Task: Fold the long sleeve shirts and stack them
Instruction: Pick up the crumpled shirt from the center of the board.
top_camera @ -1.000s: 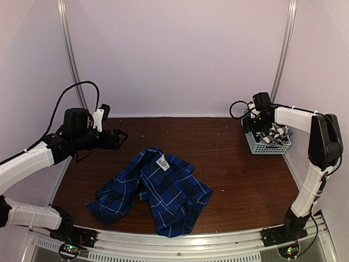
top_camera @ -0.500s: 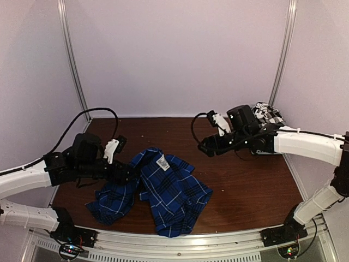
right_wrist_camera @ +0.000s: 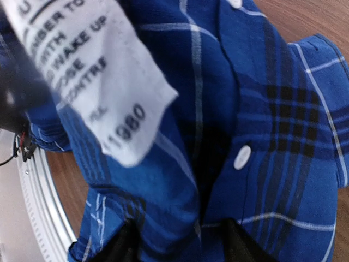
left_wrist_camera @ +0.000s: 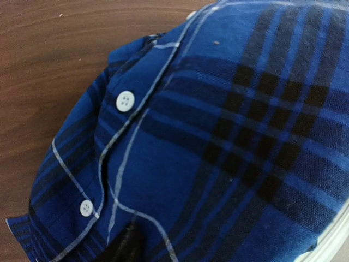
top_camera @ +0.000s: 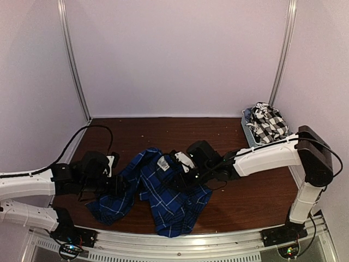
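The left gripper (top_camera: pixel 119 184) is seen low over the table (top_camera: pixel 256 188), set down on the left part of the royal-blue plaid shirt (top_camera: pixel 166 201). In the left wrist view the cloth is pressed close beneath it, with the button placket and two white buttons (left_wrist_camera: pixel 125 100) lying ahead and to the left. Only one dark finger (left_wrist_camera: pixel 124 246) is shown at the lower edge, half covered by cloth, so it cannot be told whether this gripper is open or closed.

The shirt is spread crumpled between the two grippers, near the front edge of the table. The right gripper (top_camera: pixel 180 173) is lowered onto its upper middle. Its two fingers (right_wrist_camera: pixel 124 244) are held apart, and a raised fold of blue cloth is straddled by them. A white printed label (right_wrist_camera: pixel 92 71) is seen just ahead of these fingers.

Well off to the right of the right gripper and farther back, the black-and-white check shirt (top_camera: pixel 268 122) is heaped in a grey basket (top_camera: pixel 246 117).
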